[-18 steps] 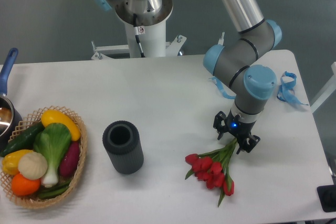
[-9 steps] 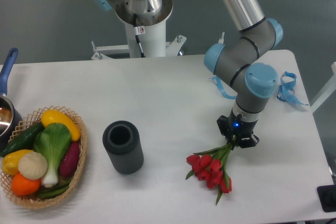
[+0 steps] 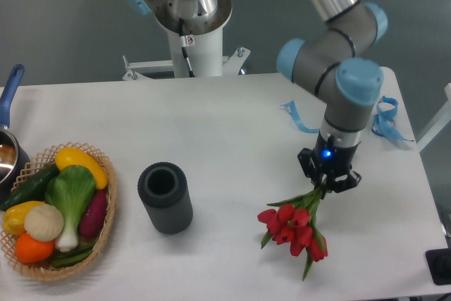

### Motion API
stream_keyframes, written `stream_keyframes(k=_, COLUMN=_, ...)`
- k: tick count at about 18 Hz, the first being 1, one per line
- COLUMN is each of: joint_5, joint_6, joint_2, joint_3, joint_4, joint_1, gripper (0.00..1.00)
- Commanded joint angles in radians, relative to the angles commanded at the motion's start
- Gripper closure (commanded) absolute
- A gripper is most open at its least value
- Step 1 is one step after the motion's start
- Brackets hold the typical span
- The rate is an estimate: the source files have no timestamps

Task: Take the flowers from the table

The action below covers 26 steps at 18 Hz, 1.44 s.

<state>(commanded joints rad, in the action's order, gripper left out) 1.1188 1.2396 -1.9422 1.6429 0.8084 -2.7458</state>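
The flowers (image 3: 297,223), a small bunch of red tulips on green stems, hang head-down at the right front of the white table (image 3: 211,132). My gripper (image 3: 328,182) is shut on the stem ends, which are hidden between the fingers. The tulip heads hang low and to the left of the gripper; I cannot tell whether they touch the tabletop.
A dark grey ribbed cylinder (image 3: 165,197) stands left of the flowers. A wicker basket (image 3: 107,209) of vegetables sits at the front left, with a pot (image 3: 8,147) behind it. Curled blue ribbons (image 3: 385,119) (image 3: 296,118) lie at the right edge and near the arm.
The gripper closed on the flower stems, then rose and shifted a little right, taking the bunch along with it.
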Motion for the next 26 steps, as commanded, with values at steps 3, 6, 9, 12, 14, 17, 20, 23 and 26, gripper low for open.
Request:
stream_keyframes(k=3, joint_5=-0.120, joint_6=-0.080, joint_2=0.074, joint_3=-0.002, joint_4=-0.006, joint_1=-0.009, gripper=0.87)
stream_keyframes(k=6, joint_5=-0.232, joint_6=-0.175, joint_2=0.133, joint_3=-0.002, joint_4=-0.006, joint_1=-0.011, gripper=0.87)
stream_keyframes(k=9, joint_5=-0.371, joint_6=-0.222, joint_2=0.182, joint_3=-0.002, joint_4=-0.006, joint_1=-0.011, gripper=0.87)
stream_keyframes(k=12, joint_5=-0.473, joint_6=-0.278, joint_2=0.216, joint_3=0.012, joint_4=-0.006, joint_1=-0.031, gripper=0.87)
stream_keyframes(k=14, joint_5=-0.531, joint_6=-0.278, joint_2=0.221, joint_3=0.024, joint_4=-0.006, joint_1=-0.044, gripper=0.87)
stream_keyframes(k=17, joint_5=-0.571, joint_6=-0.269, joint_2=0.224, joint_3=0.057, joint_4=-0.008, joint_1=-0.052, gripper=0.87)
stream_keyframes(k=20, joint_5=-0.574, joint_6=-0.270, joint_2=0.224, joint_3=0.058, joint_4=-0.008, joint_1=-0.054, gripper=0.87)
stream_keyframes(k=23, joint_5=-0.583, joint_6=-0.270, joint_2=0.227, joint_3=0.058, joint_4=-0.008, joint_1=-0.057, gripper=0.87)
stream_keyframes(k=26, joint_5=-0.585, joint_6=-0.270, joint_2=0.233, joint_3=0.064, joint_4=-0.008, joint_1=-0.061, gripper=0.87)
